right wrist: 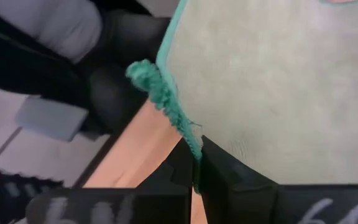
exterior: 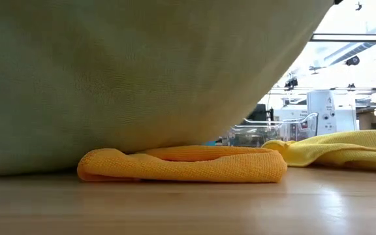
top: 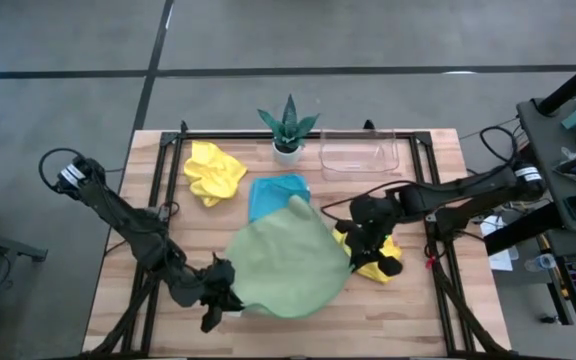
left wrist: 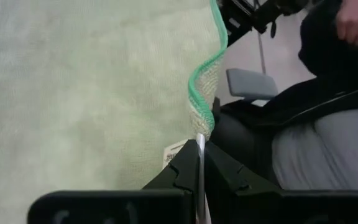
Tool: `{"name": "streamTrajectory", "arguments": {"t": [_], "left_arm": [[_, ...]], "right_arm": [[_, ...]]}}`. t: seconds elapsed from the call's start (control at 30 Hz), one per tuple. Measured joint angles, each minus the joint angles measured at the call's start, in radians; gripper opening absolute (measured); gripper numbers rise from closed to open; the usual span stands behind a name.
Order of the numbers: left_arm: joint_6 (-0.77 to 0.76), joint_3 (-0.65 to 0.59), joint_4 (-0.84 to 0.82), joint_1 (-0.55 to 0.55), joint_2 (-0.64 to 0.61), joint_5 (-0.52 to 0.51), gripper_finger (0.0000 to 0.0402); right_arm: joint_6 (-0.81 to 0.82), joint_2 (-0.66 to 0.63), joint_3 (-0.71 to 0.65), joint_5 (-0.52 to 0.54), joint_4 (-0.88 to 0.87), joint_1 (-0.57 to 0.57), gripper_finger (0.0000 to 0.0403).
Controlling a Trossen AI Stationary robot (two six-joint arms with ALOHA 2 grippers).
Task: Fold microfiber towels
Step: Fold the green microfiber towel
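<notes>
Green towel (top: 288,265) at frame center, stretched above the bench (top: 418,320): left claw (top: 218,300) pinches its lower-left corner, right claw (top: 360,238) its right edge. Orange towel (exterior: 188,164) lies beneath.

high: we look straight down on the whole bench (top: 298,335) | low: we sit at bench-top level, facing the room, the green towel (exterior: 123,72) right before us | wrists: we peer close past each hand at that towel's hem | shared: green towel in all four views
</notes>
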Motion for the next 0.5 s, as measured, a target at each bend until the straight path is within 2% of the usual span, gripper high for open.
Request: {"name": "streamTrajectory", "arguments": {"t": [0.23, 0.5], "left_arm": [[0.034, 0.000, -0.002, 0.001, -0.018, -0.033, 0.0000], [0.056, -0.020, -0.007, 0.002, -0.019, -0.066, 0.0000]], "right_arm": [[0.026, -0.074, -0.082, 0.035, 0.109, 0.000, 0.0008], [0.031, -0.091, -0.160, 0.066, 0.305, 0.000, 0.0008]]}}
